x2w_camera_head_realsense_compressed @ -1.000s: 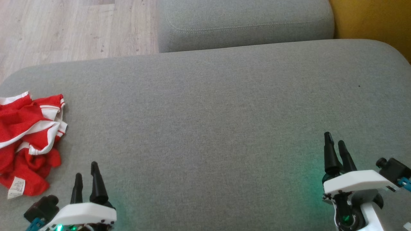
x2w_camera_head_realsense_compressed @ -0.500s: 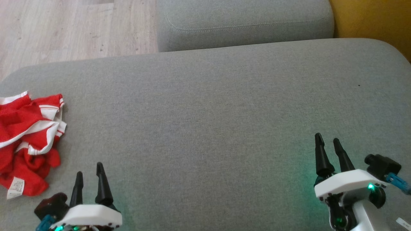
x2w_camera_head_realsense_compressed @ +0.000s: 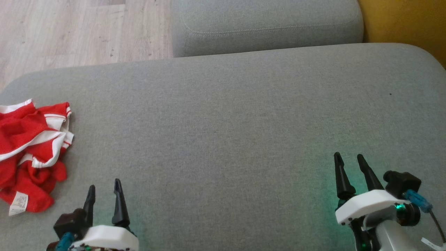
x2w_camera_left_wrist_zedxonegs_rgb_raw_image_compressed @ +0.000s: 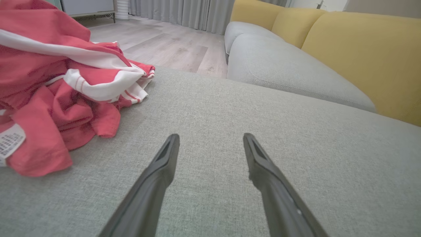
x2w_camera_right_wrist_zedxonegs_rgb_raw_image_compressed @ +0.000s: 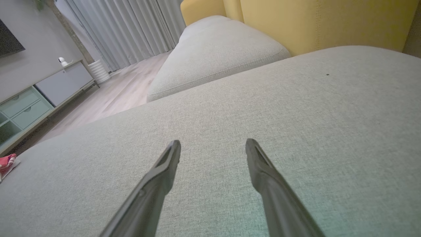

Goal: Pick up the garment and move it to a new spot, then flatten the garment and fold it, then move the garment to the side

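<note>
The left hand (x2w_camera_head_realsense_compressed: 104, 184) is open. Its two dark fingers stand apart with nothing between them, and they point across the grey seat cushion (x2w_camera_head_realsense_compressed: 226, 122) at its near left part. The right hand (x2w_camera_head_realsense_compressed: 348, 154) is open as well and holds nothing. It is over the near right part of the same cushion, well apart from the left hand. A green glow (x2w_camera_head_realsense_compressed: 324, 188) lies on the fabric beside each hand.

The garment (x2w_camera_head_realsense_compressed: 31, 153) lies in a crumpled heap at the left edge of the cushion. It is to the left of the left hand, near it but not touching it. It is red with white stripes and white bands along the hems. The edge of the head view cuts off part of it. A white label (x2w_camera_head_realsense_compressed: 18, 203) hangs at the near corner of the heap. It carries fine lines of print, but they are too small to read. Between the left hand and the garment there is bare cushion fabric.

Beyond the cushion lies a second grey cushion (x2w_camera_head_realsense_compressed: 264, 28), and a yellow backrest (x2w_camera_head_realsense_compressed: 400, 21) rises on the right. A pale wooden floor (x2w_camera_head_realsense_compressed: 69, 31) is at the far left. A small dark speck (x2w_camera_head_realsense_compressed: 390, 93) sits on the cushion at the far right. In the right wrist view grey curtains (x2w_camera_right_wrist_zedxonegs_rgb_raw_image_compressed: 131, 29) hang behind, and a low cabinet (x2w_camera_right_wrist_zedxonegs_rgb_raw_image_compressed: 62, 84) with pale green drawers stands by the wall.
</note>
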